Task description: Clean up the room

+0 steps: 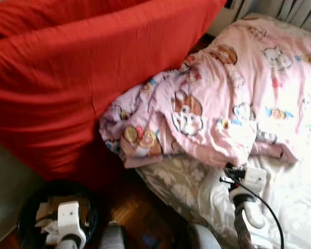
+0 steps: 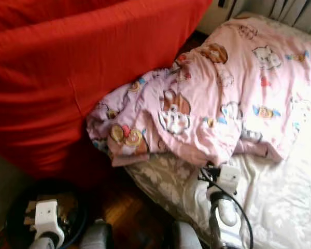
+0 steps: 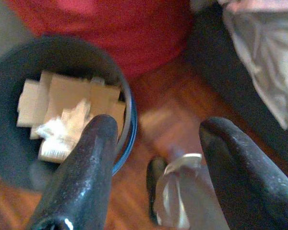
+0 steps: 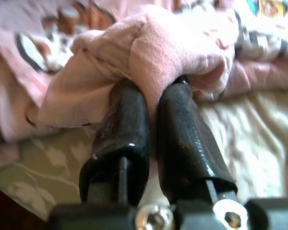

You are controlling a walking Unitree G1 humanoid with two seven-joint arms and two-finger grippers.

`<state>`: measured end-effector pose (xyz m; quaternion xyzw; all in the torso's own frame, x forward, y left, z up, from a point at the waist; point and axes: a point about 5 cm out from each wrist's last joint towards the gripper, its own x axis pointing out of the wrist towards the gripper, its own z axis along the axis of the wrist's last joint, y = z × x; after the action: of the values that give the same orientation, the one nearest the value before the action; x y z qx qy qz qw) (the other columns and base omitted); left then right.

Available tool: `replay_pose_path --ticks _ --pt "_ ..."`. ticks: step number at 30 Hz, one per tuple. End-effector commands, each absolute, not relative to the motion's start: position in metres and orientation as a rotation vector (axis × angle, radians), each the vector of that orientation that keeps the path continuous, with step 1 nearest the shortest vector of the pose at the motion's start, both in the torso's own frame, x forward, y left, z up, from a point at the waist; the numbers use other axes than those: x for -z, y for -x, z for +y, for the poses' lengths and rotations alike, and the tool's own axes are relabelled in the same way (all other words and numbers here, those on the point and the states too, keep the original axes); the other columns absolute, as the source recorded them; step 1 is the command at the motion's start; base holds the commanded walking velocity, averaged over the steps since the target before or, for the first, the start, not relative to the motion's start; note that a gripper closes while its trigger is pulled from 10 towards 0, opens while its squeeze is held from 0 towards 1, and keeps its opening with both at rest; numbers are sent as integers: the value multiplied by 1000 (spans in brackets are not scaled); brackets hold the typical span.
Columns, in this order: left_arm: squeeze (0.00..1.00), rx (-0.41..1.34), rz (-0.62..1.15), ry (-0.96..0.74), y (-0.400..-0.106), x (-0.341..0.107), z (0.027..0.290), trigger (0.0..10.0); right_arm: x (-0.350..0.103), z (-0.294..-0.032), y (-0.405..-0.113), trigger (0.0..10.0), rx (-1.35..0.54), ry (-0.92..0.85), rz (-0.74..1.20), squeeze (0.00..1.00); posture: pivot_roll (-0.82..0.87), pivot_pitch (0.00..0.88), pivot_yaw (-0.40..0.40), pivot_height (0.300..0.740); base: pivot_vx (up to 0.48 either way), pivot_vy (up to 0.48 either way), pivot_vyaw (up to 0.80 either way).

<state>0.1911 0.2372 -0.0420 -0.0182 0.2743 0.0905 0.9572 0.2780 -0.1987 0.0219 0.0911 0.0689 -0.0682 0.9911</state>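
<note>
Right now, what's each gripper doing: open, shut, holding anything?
Left gripper: open, empty, hanging above the floor beside the dark bin.
Right gripper: shut on a fold of the pink blanket at the bed's edge.

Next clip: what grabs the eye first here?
A big red cover fills the left and upper part of the head views, with a pink cartoon-print quilt bunched beside it on the bed. The right gripper is pinched shut on the quilt's near edge, while the left gripper hangs open above a dark bin of paper scraps on the wooden floor.
</note>
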Motion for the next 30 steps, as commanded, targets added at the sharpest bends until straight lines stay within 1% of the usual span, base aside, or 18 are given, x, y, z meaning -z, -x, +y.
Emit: replay_pose_path --ticks 1,5,6,11,20,30 --pt "0 -195 660 24 -170 59 240 10000 -17 -201 -273 10000 150 -178 153 0 88 121 -27 740 0 0 0" --pt "0 -191 702 20 -163 66 240 10000 -17 -200 -273 10000 151 -180 150 0 90 115 -27 740 0 0 0" --pt "0 -177 743 21 -158 71 240 10000 -15 -197 -273 10000 144 -177 166 0 92 104 -24 740 0 0 0" --pt "0 -185 810 21 -148 78 243 10000 -15 -194 -273 10000 142 -174 153 0 84 88 -21 740 0 0 0" --pt "0 -166 848 33 -141 84 240 10000 -18 -200 -275 10000 175 -162 143 0 74 55 -17 740 0 0 0" --pt "0 -163 876 47 -135 88 239 10000 -15 -197 -270 10000 185 -166 141 0 70 34 -13 740 0 0 0"
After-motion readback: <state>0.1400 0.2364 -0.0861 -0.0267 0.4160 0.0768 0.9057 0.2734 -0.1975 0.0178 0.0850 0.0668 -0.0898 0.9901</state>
